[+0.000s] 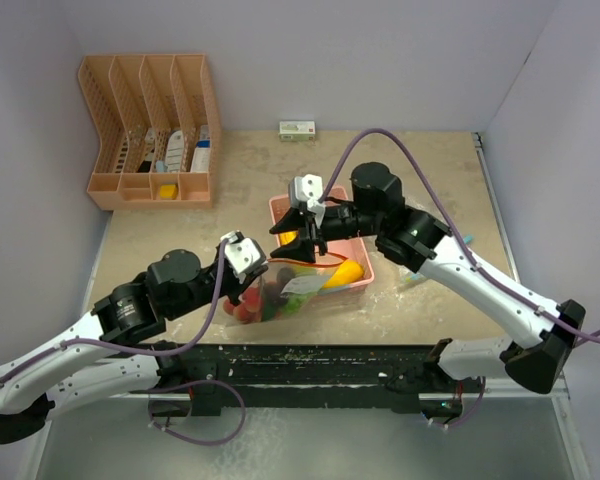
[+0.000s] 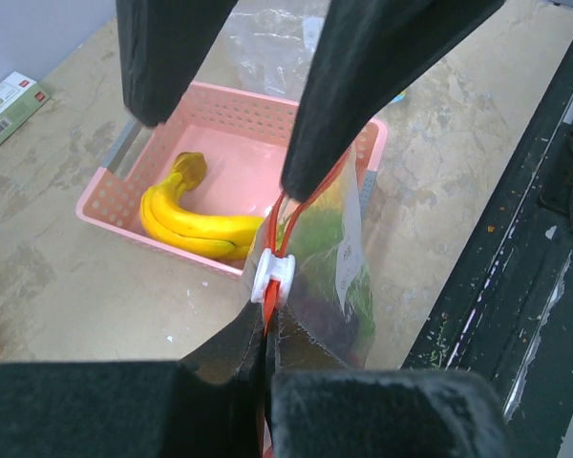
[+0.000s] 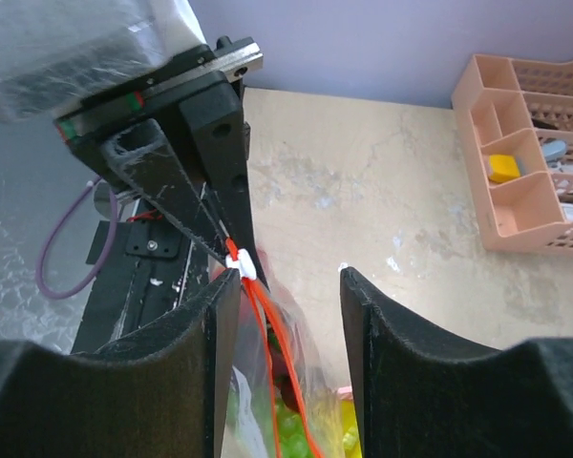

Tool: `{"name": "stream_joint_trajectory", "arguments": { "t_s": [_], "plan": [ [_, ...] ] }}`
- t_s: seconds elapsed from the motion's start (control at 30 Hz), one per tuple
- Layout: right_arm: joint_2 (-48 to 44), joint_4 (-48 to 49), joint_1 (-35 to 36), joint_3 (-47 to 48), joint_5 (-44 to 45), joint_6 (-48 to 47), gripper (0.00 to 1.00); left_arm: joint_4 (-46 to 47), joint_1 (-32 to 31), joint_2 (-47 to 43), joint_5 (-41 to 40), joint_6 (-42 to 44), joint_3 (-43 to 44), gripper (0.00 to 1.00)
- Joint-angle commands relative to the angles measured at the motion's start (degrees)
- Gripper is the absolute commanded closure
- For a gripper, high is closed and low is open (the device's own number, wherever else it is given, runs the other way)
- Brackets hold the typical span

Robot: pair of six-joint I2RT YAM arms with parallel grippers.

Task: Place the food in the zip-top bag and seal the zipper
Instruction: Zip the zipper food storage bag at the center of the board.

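The clear zip-top bag (image 1: pixel 283 291) with a red zipper stands upright against the front of the pink basket (image 1: pixel 280 207). Green pieces (image 3: pixel 291 429) and red strawberries (image 1: pixel 242 310) show inside it. Yellow bananas (image 2: pixel 196 227) lie in the basket, and a yellow-orange mango (image 1: pixel 344 273) sits at the basket's front right. My left gripper (image 2: pixel 265 320) is shut on the bag's zipper end, just behind the white slider (image 2: pixel 272 277). My right gripper (image 3: pixel 286 286) is open and hovers above the zipper near the slider (image 3: pixel 241 264), not yet around it.
A peach desk organizer (image 1: pixel 150 130) stands at the back left. A small box (image 1: pixel 297 130) lies at the back wall. The black rail (image 1: pixel 310 360) runs along the table's near edge, close to the bag.
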Motion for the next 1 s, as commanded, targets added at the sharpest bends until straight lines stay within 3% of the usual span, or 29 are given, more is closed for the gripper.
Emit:
{"name": "stream_joint_trajectory", "arguments": {
  "t_s": [0.0, 0.4, 0.97],
  "plan": [
    [2.4, 1.3, -0.2, 2.6, -4.4, -2.0, 0.52, 4.1, 0.0, -0.7, 0.9, -0.2, 1.8, 1.0],
    [2.4, 2.6, -0.2, 1.1, -10.6, -2.2, 0.6, 3.8, 0.1, -0.4, 0.2, -0.3, 2.5, 1.0],
    [6.1, 3.4, -0.2, 1.7, -11.6, -1.5, 0.55, 4.0, 0.1, -0.3, 0.2, -0.1, 2.7, 1.0]
  ]
}}
